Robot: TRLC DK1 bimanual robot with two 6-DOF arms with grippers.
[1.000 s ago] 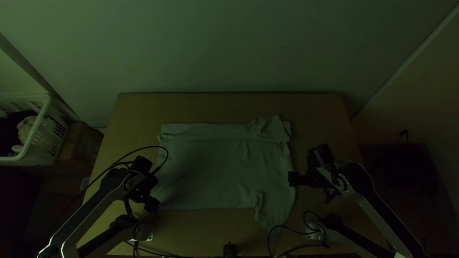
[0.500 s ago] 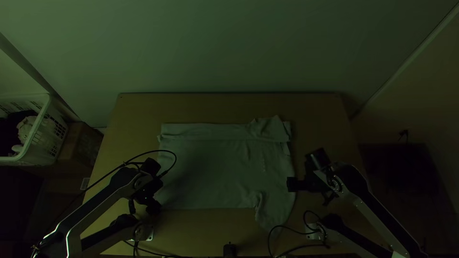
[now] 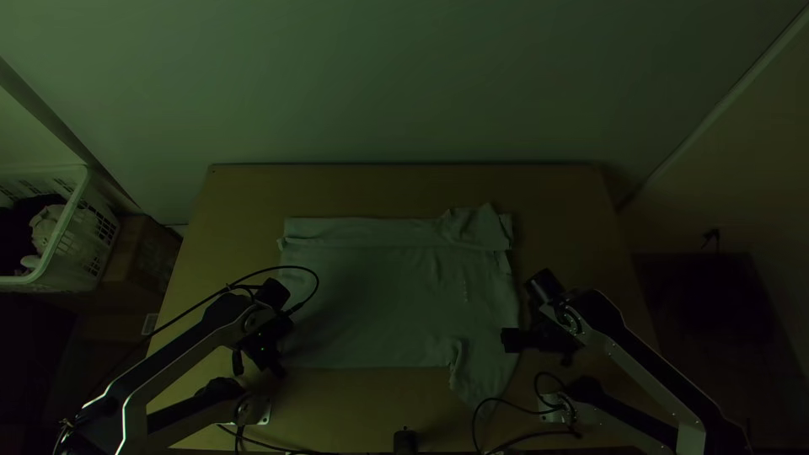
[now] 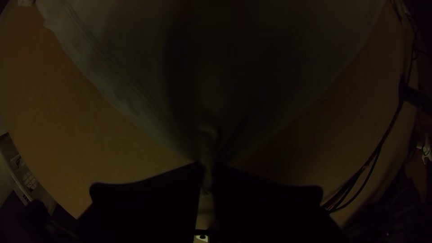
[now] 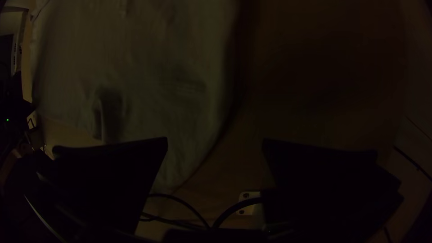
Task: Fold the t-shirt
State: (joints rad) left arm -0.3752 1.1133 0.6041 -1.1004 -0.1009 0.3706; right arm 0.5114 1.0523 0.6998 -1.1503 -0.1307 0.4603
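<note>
Lower in the frame than before, the right claw (image 3: 511,339) gapes near the sleeve (image 3: 483,377); the left claw (image 4: 207,167) pinches the mid-frame shirt's (image 3: 383,295) lower-left corner, and lifting that alone could skew the upper fold (image 3: 362,232).

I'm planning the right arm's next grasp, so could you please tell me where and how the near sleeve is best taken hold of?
I'd pinch the near sleeve by its tip, with the right gripper coming from above and closing across its width: it lies fairly flat and narrows there, jutting past the t-shirt body's near edge.
</note>
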